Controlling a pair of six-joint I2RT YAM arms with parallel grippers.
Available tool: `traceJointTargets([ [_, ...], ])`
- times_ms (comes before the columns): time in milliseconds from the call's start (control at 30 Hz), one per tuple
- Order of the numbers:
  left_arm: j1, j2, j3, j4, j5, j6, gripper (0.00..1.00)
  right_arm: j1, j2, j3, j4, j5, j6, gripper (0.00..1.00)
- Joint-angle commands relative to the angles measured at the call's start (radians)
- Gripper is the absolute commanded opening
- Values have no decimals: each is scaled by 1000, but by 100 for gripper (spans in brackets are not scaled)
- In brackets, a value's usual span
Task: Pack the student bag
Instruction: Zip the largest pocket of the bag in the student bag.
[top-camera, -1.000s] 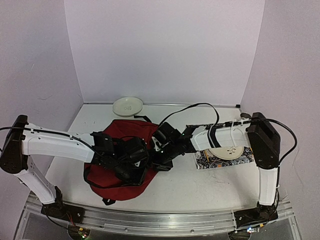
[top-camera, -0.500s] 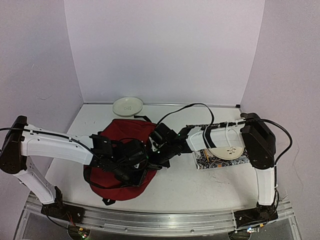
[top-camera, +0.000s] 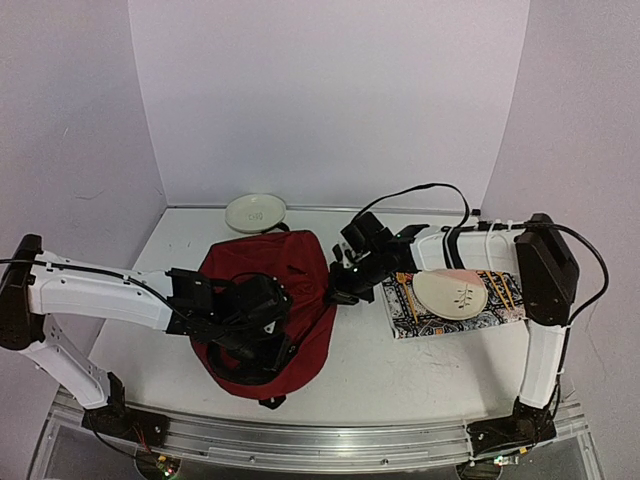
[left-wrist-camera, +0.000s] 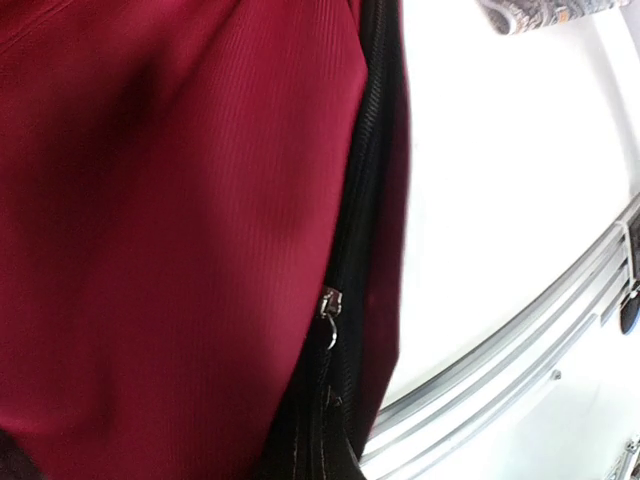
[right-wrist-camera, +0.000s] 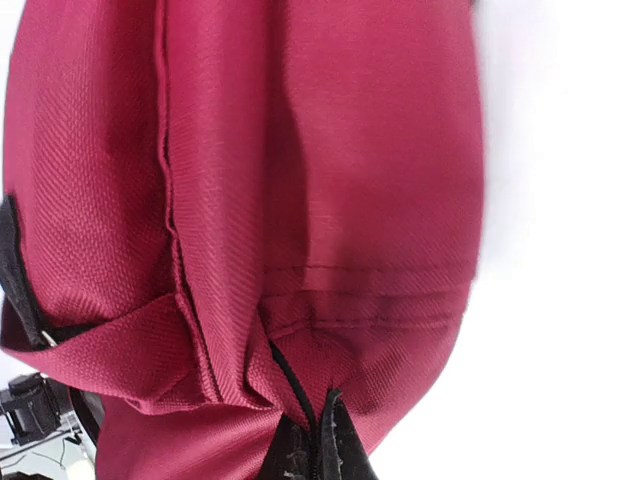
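Left claw (left-wrist-camera: 318, 455) and right claw (right-wrist-camera: 318, 450) are both pinching the one red bag (top-camera: 270, 280) tight (left by the zip (left-wrist-camera: 355, 200)) — two plates (top-camera: 255, 212) (top-camera: 450, 292), one placemat (top-camera: 420, 320) sitting alongside.

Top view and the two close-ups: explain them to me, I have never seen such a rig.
Two white robot arms are bolted at the table's near edge; each ends in a two-finger gripper. The wide picture looks down from above and behind them. The close-ups come from cameras on the wrists. On the table lie a red bag, a patterned placemat with a plate on it, and a dish at the back. The left gripper and right gripper are both shut on the bag's fabric.
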Motion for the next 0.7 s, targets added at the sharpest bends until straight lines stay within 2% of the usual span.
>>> traceJointTargets([
  [0, -16, -42, -26, -51, 61, -8, 0, -91, -9, 56, -37, 117, -77, 0],
  [267, -28, -51, -8, -50, 90, 6, 0, -177, 72, 186, -46, 112, -118, 0],
  [367, -29, -41, 22, -49, 76, 15, 0, -182, 77, 211, -50, 81, -125, 3],
  [433, -28, -14, 62, -48, 60, 30, 0, -177, 67, 202, -51, 48, -114, 10],
  [667, -29, 122, 223, -37, 22, 72, 0, -116, -116, 7, -48, 52, -24, 48],
])
